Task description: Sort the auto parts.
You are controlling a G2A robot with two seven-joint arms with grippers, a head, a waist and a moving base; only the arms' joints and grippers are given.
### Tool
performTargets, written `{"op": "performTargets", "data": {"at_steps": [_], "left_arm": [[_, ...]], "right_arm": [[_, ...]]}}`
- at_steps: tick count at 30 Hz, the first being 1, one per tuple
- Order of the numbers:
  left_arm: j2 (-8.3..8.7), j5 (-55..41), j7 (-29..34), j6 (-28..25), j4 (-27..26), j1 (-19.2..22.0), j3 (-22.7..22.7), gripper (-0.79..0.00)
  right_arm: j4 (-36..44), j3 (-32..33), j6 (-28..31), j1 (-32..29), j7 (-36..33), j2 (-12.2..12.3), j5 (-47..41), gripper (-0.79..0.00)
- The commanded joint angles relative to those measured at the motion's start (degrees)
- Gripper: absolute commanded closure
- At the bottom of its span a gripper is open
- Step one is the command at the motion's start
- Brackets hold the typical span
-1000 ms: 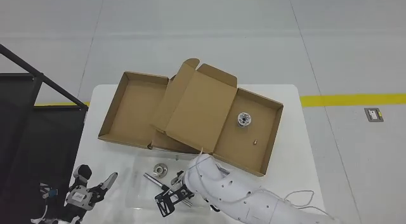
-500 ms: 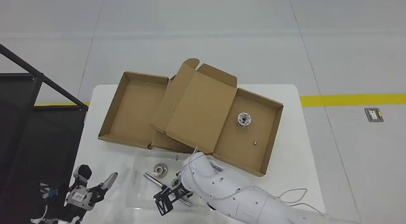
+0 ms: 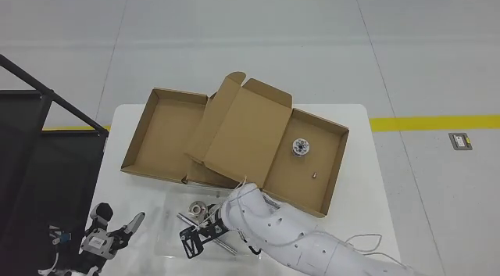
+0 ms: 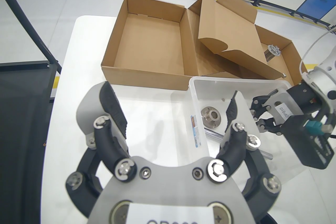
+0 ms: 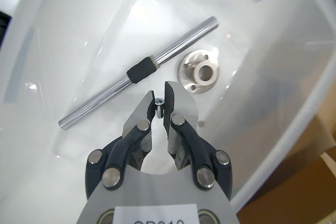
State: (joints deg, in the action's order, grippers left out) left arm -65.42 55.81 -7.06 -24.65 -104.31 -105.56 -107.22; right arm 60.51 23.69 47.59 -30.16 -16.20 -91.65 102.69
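Item: my right gripper [image 5: 159, 93], inside the clear bin [image 4: 236, 80], clenched on a small screw [image 5: 159, 107] whose head sits at the fingertips. Item: steel rod [image 5: 118, 86] with a black band, lying on the bin floor just beside my fingertips, with bare floor beyond it out to the bin wall. Item: flange [image 5: 187, 72], flat on the bin floor just beside my other finger, near the bin's wall. Item: my left gripper [image 4: 170, 96], released and spread wide, outside the bin over bare table [image 4: 84, 57]. Item: open cardboard box [image 4: 147, 51] just behind the bin; second box [image 4: 228, 33], flap raised, alongside it.
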Motion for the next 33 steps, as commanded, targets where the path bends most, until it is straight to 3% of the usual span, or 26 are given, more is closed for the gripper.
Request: {"op": "performTargets", "data": {"at_steps": [1, 8, 19, 22, 33], "left_arm": [[0.0, 0.0, 0.0, 0.0, 0.0, 0.0, 0.0, -0.785], [0.0, 0.0, 0.0, 0.0, 0.0, 0.0, 0.0, -0.785], [0.0, 0.0, 0.0, 0.0, 0.0, 0.0, 0.0, -0.785], [0.0, 0.0, 0.0, 0.0, 0.0, 0.0, 0.0, -0.785], [0.0, 0.0, 0.0, 0.0, 0.0, 0.0, 0.0, -0.785]], "right_arm": [[4.96, 2.27, -1.29, -2.0, 3.27, 2.15, 2.29, 0.0], [23.57, 11.24, -0.77, -13.33, 12.09, 10.51, 13.91, 0.0], [23.57, 11.24, -0.77, -13.33, 12.09, 10.51, 13.91, 0.0], [23.76, 13.38, -5.39, -14.38, 13.57, 10.65, 12.37, 0.0], [27.49, 25.95, -16.12, -20.26, 35.83, 13.68, 7.22, 0.0]]}}
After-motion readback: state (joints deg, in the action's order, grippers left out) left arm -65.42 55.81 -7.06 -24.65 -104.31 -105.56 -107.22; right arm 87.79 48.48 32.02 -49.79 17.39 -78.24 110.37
